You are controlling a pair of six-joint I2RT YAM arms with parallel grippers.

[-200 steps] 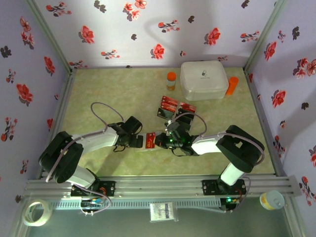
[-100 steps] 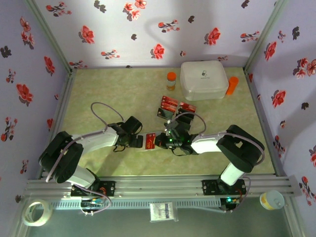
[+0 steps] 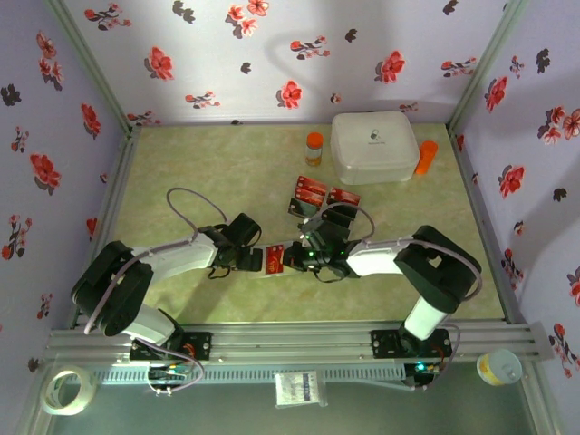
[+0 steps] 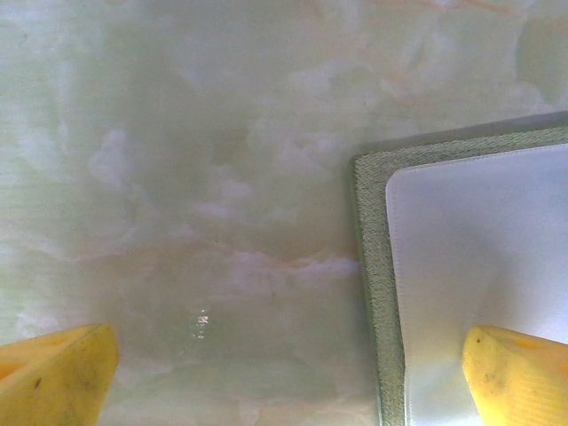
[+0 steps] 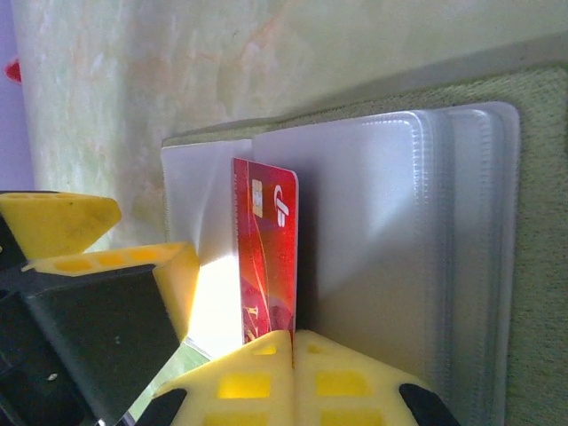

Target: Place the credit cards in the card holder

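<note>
Red card (image 5: 266,253) pinched, left fingers (image 4: 53,373) spread wide

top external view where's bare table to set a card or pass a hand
Bare: back left, between the left wall and the orange-capped bottle; the near strip along the metal rail; the right side between the white box and the right arm. Crowded: the centre, where it meets the left arm over the card holder, loose cards behind.

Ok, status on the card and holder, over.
Left pincer open, one finger over the card holder. Right pincer shut on a red card, edge-on against the clear sleeves. Nothing seen blocking the sleeves.
</note>
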